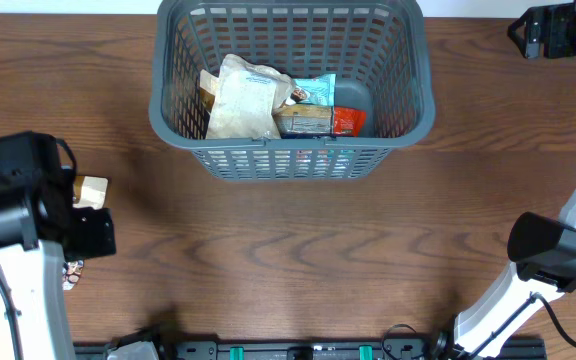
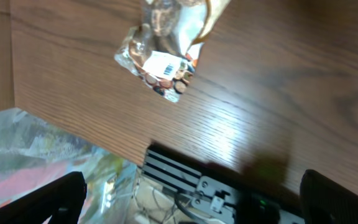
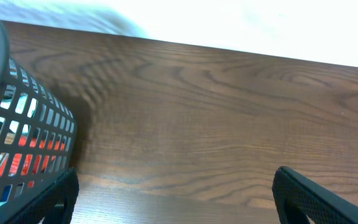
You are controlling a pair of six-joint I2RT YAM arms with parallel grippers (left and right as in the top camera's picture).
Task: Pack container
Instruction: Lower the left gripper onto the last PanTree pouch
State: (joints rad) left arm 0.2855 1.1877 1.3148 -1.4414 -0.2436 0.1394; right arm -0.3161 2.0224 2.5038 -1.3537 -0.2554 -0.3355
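A dark brown wood-grain table (image 1: 298, 250) fills the scene, with a pale strip beyond its far edge. At the far middle of it stands the large dark grey plastic basket (image 1: 286, 160), rectangular with rounded corners, its sides a lattice of upright slots under a thick smooth rim. The base shows solid grey at the right end. Snack packets lie heaped inside: a crinkled pale beige packet (image 1: 243, 100) on top at the left, a light blue packet (image 1: 316, 90) behind, a brownish packet (image 1: 303, 122) in front, and an orange-red packet (image 1: 348, 122) beside that.

The left gripper (image 2: 191, 183) hangs above the table's near left part, well apart from the basket. Its fingers are spread wide and hold nothing. Below it lies a crumpled clear packet with a white barcode label (image 2: 160, 62).

The right gripper (image 3: 176, 180) sits to the right of the basket, its fingers likewise wide apart and empty. The lattice wall is at the left edge of the right wrist view, with red and blue showing through the slots.
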